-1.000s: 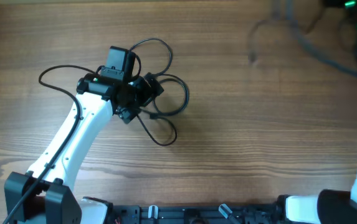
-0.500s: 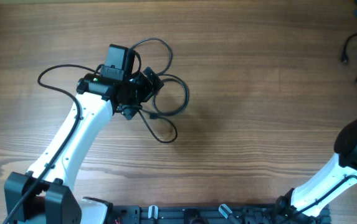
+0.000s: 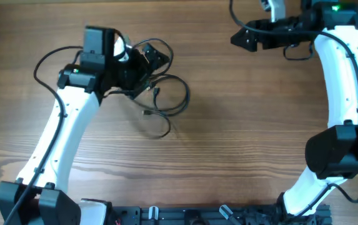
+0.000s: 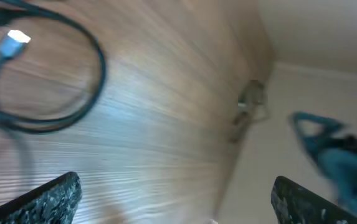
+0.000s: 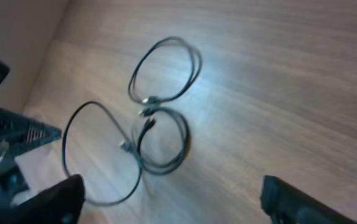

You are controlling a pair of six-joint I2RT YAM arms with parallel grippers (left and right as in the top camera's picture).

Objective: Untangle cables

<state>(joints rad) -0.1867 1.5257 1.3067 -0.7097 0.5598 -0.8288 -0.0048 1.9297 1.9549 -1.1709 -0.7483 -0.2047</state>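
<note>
Your left arm [image 3: 66,131] reaches up the wooden table [image 3: 247,144], and your left gripper [image 3: 142,64] hangs at the upper edge of the cables [image 3: 169,103]. Its fingers [image 4: 47,200] stand wide apart in the left wrist view, with only bare wood between them. From overhead you cannot tell whether they touch a cord. The cables lie in loose black loops just below and to the right of the left gripper. One loop [image 4: 97,71] and a silver-white plug [image 4: 16,38] show beyond the fingers, blurred. Well to the right of the left gripper, your right gripper [image 3: 242,39] points back toward it. Its fingers [image 5: 63,198] are also spread, holding nothing. The right wrist view shows three thin loops [image 5: 181,134] flat on the wood ahead, plug ends meeting near the middle.
</note>
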